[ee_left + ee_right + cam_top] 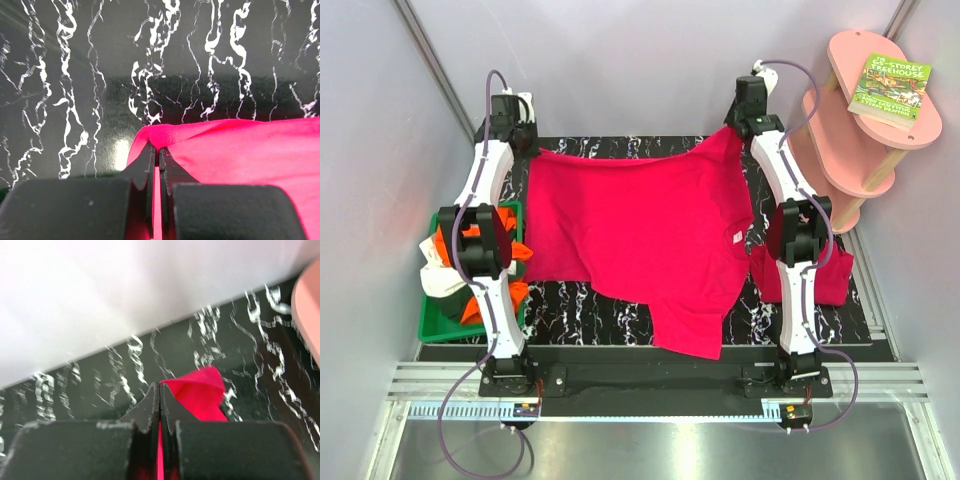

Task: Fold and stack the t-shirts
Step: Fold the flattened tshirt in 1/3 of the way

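The left gripper (159, 150) is pinched shut on a fold of the crimson-pink t-shirt (640, 230). In the left wrist view its two fingers meet with only a thin strip of red cloth between them, and the rest of the shirt runs off to that gripper's right over the black marbled table (580, 312). The right gripper (160, 388) is likewise clamped tight on the shirt, with a small peak of red cloth standing up just past its fingertips and to their right.

Both arms reach straight out from their bases at the near edge to the far edge of the table. The left arm runs up the left side and the right arm up the right side, each with its wrist bent down toward the cloth.

The shirt hangs spread between the two grippers. Its far corners are held at the tools, its body lies across the middle of the table, and one sleeve trails toward the near edge.

Under the right arm's forearm, well behind its gripper, lies a folded crimson shirt (832, 280). Beside the left arm's elbow a green tray (432, 326) holds crumpled orange shirts (472, 306) and white shirts (440, 278). Beyond the right gripper, to its right, stands a pink shelf (860, 150) with a book (890, 88) on top.
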You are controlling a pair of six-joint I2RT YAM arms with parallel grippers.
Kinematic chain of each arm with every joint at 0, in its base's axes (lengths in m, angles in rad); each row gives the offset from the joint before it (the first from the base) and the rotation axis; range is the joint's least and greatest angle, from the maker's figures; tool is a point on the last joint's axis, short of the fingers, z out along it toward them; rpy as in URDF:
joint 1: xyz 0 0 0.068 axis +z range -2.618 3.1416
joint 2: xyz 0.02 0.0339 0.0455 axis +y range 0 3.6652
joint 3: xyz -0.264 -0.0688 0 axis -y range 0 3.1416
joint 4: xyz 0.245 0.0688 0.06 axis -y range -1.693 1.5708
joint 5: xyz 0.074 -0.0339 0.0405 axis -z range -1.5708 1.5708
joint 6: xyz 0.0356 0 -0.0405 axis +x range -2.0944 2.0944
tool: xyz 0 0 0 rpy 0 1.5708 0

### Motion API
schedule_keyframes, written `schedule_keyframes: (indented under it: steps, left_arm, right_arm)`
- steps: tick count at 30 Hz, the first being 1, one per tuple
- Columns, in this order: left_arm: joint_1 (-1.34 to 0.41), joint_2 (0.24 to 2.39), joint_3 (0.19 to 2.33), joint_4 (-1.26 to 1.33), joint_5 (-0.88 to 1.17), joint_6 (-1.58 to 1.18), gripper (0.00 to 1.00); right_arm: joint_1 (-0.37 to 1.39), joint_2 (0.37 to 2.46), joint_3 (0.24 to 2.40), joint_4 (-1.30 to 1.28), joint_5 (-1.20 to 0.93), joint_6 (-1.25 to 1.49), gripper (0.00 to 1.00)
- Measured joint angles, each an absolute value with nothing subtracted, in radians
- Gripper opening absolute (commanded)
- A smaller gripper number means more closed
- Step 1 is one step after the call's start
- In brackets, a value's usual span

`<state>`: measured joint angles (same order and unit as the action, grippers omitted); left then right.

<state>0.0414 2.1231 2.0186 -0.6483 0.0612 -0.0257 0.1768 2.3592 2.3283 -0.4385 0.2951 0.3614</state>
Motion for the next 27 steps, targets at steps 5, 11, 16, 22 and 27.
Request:
schedule_keyframes:
  steps: [5,11,16,22,27]
  left_arm:
    - [0.041,2.120,2.002,-0.633,0.062,-0.025,0.00]
    - [0.038,2.173,1.999,-0.633,0.065,-0.025,0.00]
    - [0.035,2.251,2.021,-0.636,0.066,-0.026,0.00]
    - [0.035,2.260,2.026,-0.639,0.068,-0.027,0.00]
    - [0.035,2.222,2.024,-0.645,0.067,-0.025,0.00]
  right_arm:
    - [0.180,2.366,2.436,-0.437,0.293,0.355,0.00]
    - [0.182,2.408,2.517,-0.396,0.286,0.334,0.00]
    - [0.182,2.437,2.516,-0.390,0.287,0.309,0.00]
    - [0.185,2.436,2.487,-0.387,0.295,0.302,0.00]
    - [0.194,2.421,2.425,-0.411,0.311,0.301,0.00]
